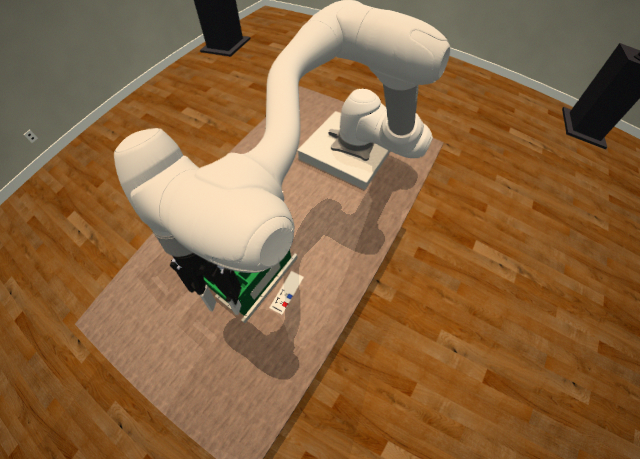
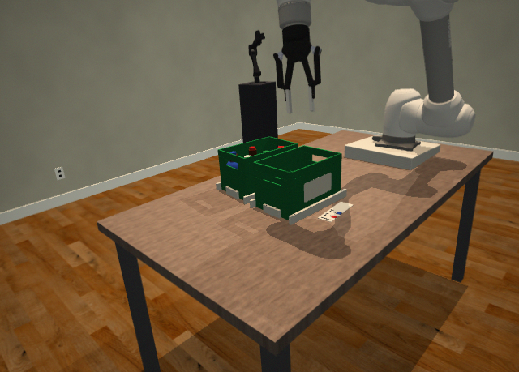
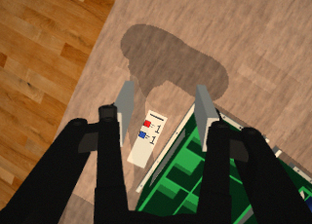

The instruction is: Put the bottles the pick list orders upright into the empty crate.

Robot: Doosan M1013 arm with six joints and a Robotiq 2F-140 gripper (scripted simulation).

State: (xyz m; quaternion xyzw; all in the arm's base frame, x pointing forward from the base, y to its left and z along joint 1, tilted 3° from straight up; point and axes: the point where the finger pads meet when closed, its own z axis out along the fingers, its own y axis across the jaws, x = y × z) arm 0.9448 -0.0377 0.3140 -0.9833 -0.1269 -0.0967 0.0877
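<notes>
Holds a black two-finger gripper with pale grey finger plates [image 1: 222, 303] [image 2: 300, 111] [image 3: 165, 85] high over the work, pointing down at 12 o'clock from the open-topped green plastic crate [image 1: 253, 301] [image 2: 272, 196] [image 3: 151, 200] in the exterior view. Keeps both fingers apart, gripping nothing (only air between the plates). Shows green dividers inside that crate in the wrist view, spreading toward 5 o'clock.

Stands the second green plastic crate [image 2: 234, 179] just beside the first, at 10 o'clock from it in the exterior view. Has the bottles in there: makes out a blue bottle [image 2: 233, 164] [image 3: 309, 203] through the handle opening, plus a dark red bottle top [image 2: 252, 150] above the rim (most of the rest hidden by walls).

Lays the white paper pick list [image 1: 286, 291] [image 2: 335, 212] [image 3: 146, 138] flat on the brown wood-grain table [image 1: 175, 361] [image 2: 188, 250] [image 3: 244, 19], at 4 o'clock from the first crate in the exterior view. Reads, below the black bar, red 1, then blue 1 (short order, that).

Mounts the white jointed arm [image 1: 281, 97] [image 2: 438, 58] on a pale square plinth [image 1: 315, 159] [image 2: 377, 155], toward 2 o'clock in the exterior view. Hides the bottle crate behind the arm in the top view.
</notes>
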